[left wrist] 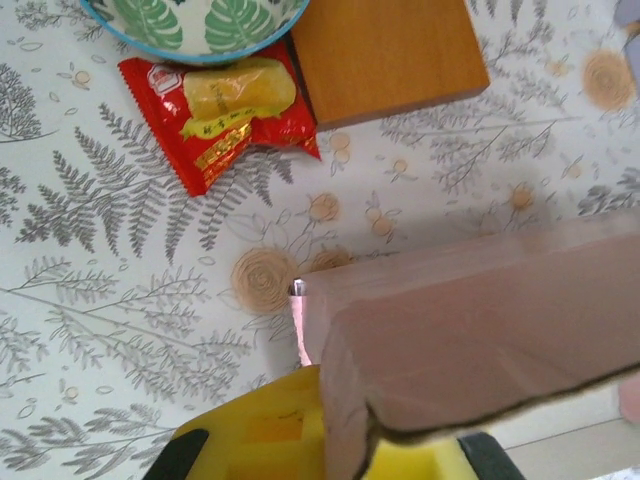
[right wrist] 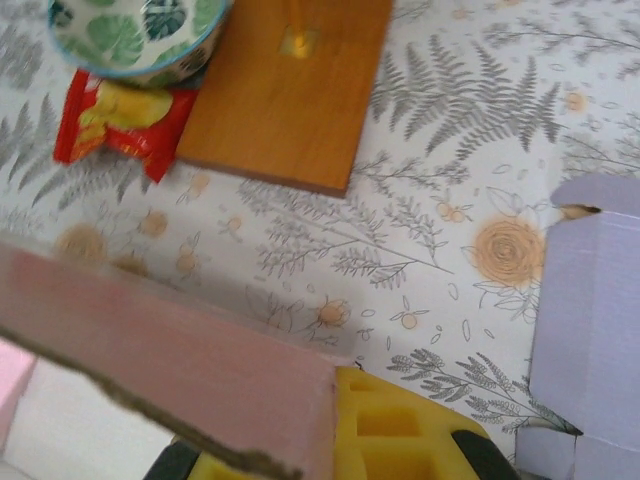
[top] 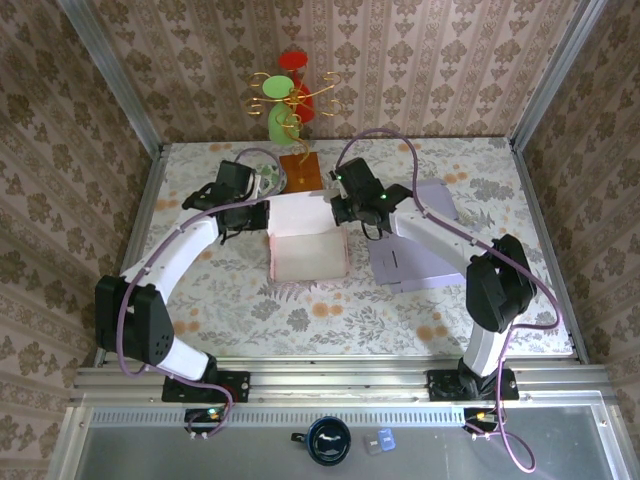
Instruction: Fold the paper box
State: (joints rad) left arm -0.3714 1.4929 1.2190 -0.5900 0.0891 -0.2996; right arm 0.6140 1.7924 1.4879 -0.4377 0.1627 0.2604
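Mid-table, the pink box (top: 308, 255) is being held by its rear flap (top: 298, 212). The flap's left end is being pinched by the clenched left gripper (top: 258, 213), and its right end is being clamped by the right gripper (top: 338, 208). Further right, a lilac box (top: 415, 265) is lying flat.

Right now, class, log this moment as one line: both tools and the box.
left tool: shut on pink box flap | right tool: shut on same flap | purple box: untouched
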